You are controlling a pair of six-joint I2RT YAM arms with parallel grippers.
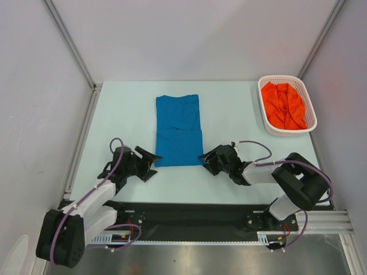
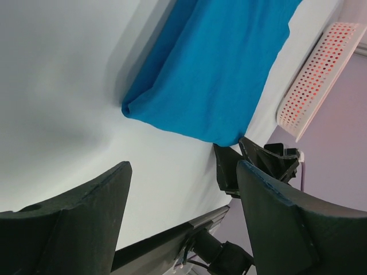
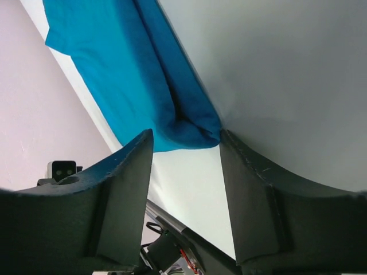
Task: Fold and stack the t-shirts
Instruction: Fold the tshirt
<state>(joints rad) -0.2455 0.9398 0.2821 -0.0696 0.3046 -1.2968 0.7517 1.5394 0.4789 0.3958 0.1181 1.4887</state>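
Risk sits at the near hem of the blue t-shirt (image 1: 178, 129), folded into a strip on the surface (image 1: 123, 109). The right end effector (image 1: 206, 163), spread and empty, has the right corner between its jaws; the left end effector (image 1: 151, 163), also spread, is just beside the left corner. Pinching only the top layer could open the fold. The orange-red t-shirt (image 1: 282, 106) lies in the basket (image 1: 278, 77).

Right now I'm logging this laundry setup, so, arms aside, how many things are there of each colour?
Blue shirt: 1
Orange shirt: 1
White basket: 1
Total: 3
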